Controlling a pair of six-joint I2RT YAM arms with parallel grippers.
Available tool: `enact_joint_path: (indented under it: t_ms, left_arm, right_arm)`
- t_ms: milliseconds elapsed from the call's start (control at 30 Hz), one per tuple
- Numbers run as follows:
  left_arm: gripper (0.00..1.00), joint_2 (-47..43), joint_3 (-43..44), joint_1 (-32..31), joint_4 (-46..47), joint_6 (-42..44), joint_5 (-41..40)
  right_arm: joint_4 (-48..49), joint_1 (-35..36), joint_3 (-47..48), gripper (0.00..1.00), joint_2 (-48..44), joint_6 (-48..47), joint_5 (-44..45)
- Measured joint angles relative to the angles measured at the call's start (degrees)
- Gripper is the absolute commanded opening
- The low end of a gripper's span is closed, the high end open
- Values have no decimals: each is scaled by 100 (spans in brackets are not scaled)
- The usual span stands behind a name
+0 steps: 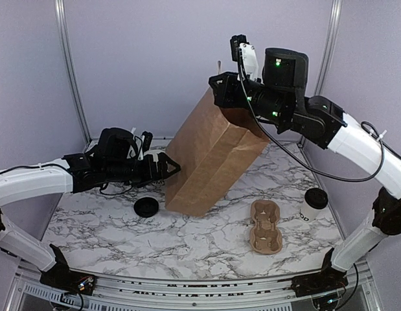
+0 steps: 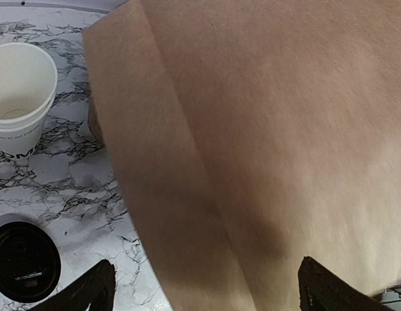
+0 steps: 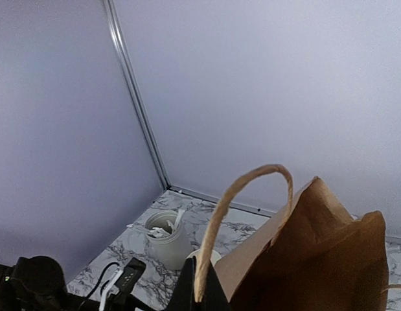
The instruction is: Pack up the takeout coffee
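Observation:
The takeout coffee, a white cup with a black lid and dark lettering, stands at the right of the table, away from both grippers. A brown paper bag leans tilted in the middle. My right gripper is shut on the bag's twisted paper handle, pinched between its fingers, and holds the bag top up. My left gripper is open at the bag's lower left side; in the left wrist view the gripper has the bag filling the space before its spread jaws.
A brown pulp cup carrier lies front right of the bag. A loose black lid lies left of the bag, also in the left wrist view. An open lidless printed cup and a tumbler with cutlery stand at the back left.

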Motion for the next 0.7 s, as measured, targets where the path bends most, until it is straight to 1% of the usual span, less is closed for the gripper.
enact_joint_path:
  t_ms: [100,200,467,700]
  left_arm:
    - [99,203,122,0,7,-26,-76]
    - [99,247,105,-2,7,-111,-90]
    - [99,247,-330,-81,131,-328,39]
    - [99,334,-448,-275,240,-361,332]
  right_arm:
    - [-87,605,0,0,-114,-39,190]
    - [-114,925,-31,0,-151,-52,280]
    - [-227,1480,-162,0,-33,9,297]
    - [-306,1827,-162,0,422,105,109]
